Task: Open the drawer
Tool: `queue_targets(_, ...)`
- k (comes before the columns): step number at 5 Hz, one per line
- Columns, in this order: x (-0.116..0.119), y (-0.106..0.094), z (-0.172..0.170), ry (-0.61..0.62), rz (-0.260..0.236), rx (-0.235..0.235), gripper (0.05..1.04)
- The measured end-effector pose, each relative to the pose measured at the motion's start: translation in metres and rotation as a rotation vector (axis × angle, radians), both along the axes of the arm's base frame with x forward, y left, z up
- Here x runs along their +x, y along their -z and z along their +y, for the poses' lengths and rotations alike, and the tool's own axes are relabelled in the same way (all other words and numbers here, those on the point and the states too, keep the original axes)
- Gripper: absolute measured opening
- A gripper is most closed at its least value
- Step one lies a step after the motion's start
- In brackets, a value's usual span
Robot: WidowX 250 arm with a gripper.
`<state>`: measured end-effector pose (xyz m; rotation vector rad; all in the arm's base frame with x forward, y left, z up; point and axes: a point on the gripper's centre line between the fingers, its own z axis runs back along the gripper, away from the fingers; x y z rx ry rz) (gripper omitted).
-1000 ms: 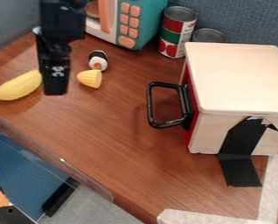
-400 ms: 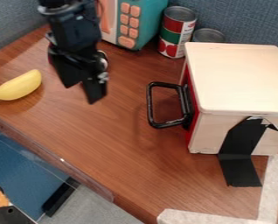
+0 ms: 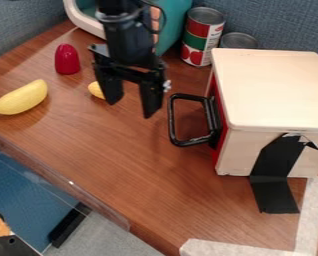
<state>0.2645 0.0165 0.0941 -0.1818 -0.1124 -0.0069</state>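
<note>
- A miss or knock is being risked at the handle [image 3: 172, 120], near the frame's centre, should the gripper [image 3: 129, 109] be lowered off line.
- The box [image 3: 275, 90] is being put at risk of sliding by any skewed pull on the drawer [image 3: 218, 150], right of centre.
- At upper centre, the fingers are being held apart; nothing is being gripped.

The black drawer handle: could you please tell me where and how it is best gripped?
I'd take the middle of the handle's outer bar from above, one finger inside the loop, one outside. The bar stands off from the red drawer front, leaving a gap likely wide enough.
</note>
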Motion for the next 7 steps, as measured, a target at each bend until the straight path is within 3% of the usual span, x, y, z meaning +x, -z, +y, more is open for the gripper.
queue_targets(2,0.024,0.016,-0.006,-0.134,-0.009,0.029,1.001)
queue_targets(3,0.036,0.021,-0.004,-0.223,-0.055,0.043,1.001)
queue_targets(6,0.056,0.037,-0.002,-0.481,-0.063,0.04,1.001)
queue_targets(7,0.052,0.044,-0.005,-0.575,-0.021,0.007,1.001)
